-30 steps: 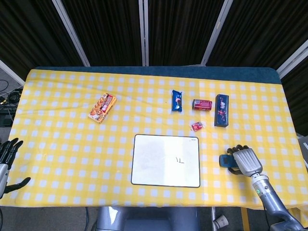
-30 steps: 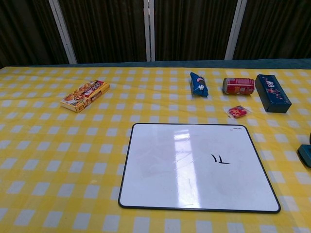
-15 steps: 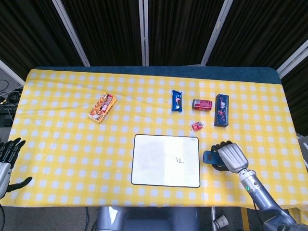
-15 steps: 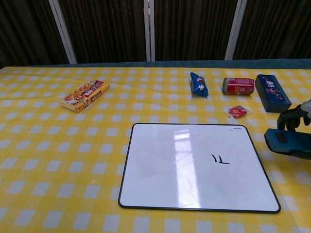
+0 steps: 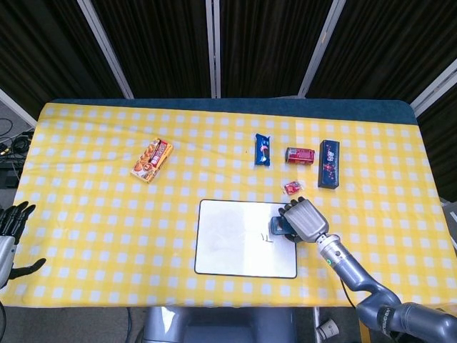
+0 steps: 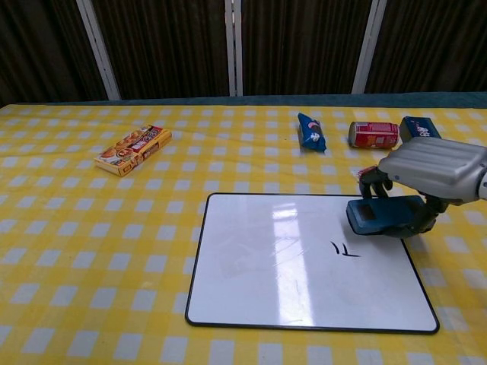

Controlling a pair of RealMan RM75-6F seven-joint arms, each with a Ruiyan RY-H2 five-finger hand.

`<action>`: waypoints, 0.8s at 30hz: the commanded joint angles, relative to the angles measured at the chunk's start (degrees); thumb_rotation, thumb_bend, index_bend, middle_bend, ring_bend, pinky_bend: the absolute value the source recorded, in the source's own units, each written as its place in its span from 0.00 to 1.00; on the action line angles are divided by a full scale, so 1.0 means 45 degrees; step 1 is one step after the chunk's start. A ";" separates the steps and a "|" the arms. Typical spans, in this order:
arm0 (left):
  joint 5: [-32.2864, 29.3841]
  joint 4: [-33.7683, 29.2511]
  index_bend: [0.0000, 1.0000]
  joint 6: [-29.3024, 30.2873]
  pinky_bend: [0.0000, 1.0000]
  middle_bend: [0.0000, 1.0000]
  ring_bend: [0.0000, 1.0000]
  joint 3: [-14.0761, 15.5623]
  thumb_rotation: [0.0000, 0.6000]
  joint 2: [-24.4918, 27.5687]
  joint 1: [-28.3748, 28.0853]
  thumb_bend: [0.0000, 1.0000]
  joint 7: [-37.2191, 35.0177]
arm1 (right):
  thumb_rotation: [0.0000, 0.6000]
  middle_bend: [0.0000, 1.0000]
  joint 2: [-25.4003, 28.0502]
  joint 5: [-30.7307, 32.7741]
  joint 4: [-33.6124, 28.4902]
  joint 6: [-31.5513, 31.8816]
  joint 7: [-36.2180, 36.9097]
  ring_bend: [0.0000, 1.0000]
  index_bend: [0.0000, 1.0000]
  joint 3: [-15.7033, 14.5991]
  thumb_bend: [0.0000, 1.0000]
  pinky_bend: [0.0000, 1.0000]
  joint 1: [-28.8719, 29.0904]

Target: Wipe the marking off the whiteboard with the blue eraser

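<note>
Eraser position: blue eraser (image 6: 384, 217) is hanging in the right hand (image 6: 426, 173), over the right part of the whiteboard (image 5: 228, 243), its long axis running roughly side to side across the board.
Key relation: marking (image 6: 346, 249) is lying just in front of and slightly left of the eraser in the chest view, nearer the robot; I judge the coming move is calling for a short drop and pull toward the robot.
Contact: whether the eraser is touching the board cannot be told; in the chest view it seems to be hovering just above.
Right hand: fingers are clamped around the eraser from above, back of the hand facing up.
Left hand: left hand (image 5: 13, 232) is idling at the near left edge of the surface (image 5: 86, 214), fingers spread and gripping nothing, well apart from the board.
Marking look: small, dark, a few short strokes, not yet wiped.
Whiteboard look: white, dark-rimmed, glossy, lying flat.
</note>
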 commanded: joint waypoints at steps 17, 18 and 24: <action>-0.0100 0.0033 0.00 -0.0133 0.00 0.00 0.00 0.0029 1.00 -0.0041 -0.0086 0.00 0.0039 | 1.00 0.53 -0.1140 0.1227 0.0080 -0.0713 -0.1491 0.46 0.55 -0.0340 0.64 0.44 0.0782; -0.0110 0.0036 0.00 -0.0142 0.00 0.00 0.00 0.0025 1.00 -0.0043 -0.0093 0.00 0.0041 | 1.00 0.53 -0.1075 0.1190 -0.0013 -0.0715 -0.1472 0.46 0.55 -0.0396 0.66 0.44 0.0780; -0.0218 0.0060 0.00 -0.0294 0.00 0.00 0.00 0.0011 1.00 -0.0113 -0.0179 0.00 0.0146 | 1.00 0.54 -0.0266 -0.0046 -0.1234 -0.0687 -0.1739 0.47 0.57 -0.1494 0.73 0.45 0.0796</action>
